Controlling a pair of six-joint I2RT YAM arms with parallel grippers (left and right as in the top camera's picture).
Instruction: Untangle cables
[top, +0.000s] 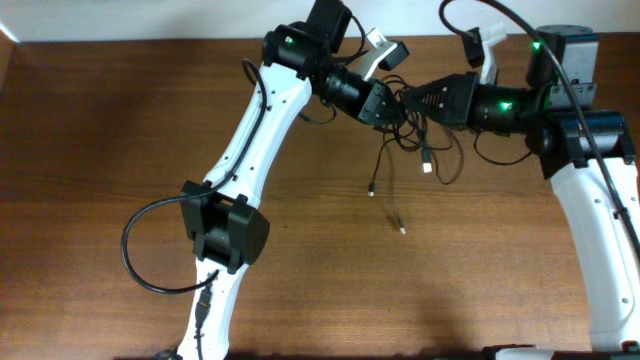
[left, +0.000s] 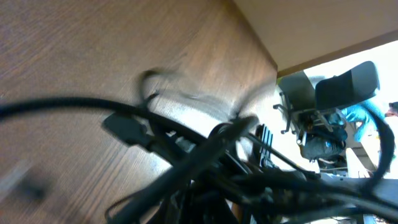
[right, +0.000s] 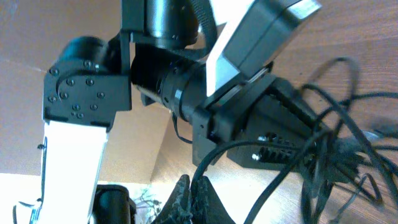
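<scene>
The cables (top: 411, 124) form a tangled knot of thin black wires at the table's back middle, stretched between my two grippers. Loose strands trail toward the front, ending in small plugs (top: 428, 167), (top: 402, 230). My left gripper (top: 391, 107) is at the knot's left side and is closing on it. In the left wrist view the blurred cables (left: 205, 149) cover the jaws. My right gripper (top: 423, 100) meets the knot from the right. In the right wrist view its fingers (right: 194, 194) are shut on one black cable (right: 217, 155), with the left gripper (right: 273, 134) just ahead.
The wooden table (top: 150, 120) ends at the back against a white wall. My left arm's elbow (top: 225, 228) hangs over the table's left middle with a looped arm cable. My right arm (top: 600, 240) runs along the right edge.
</scene>
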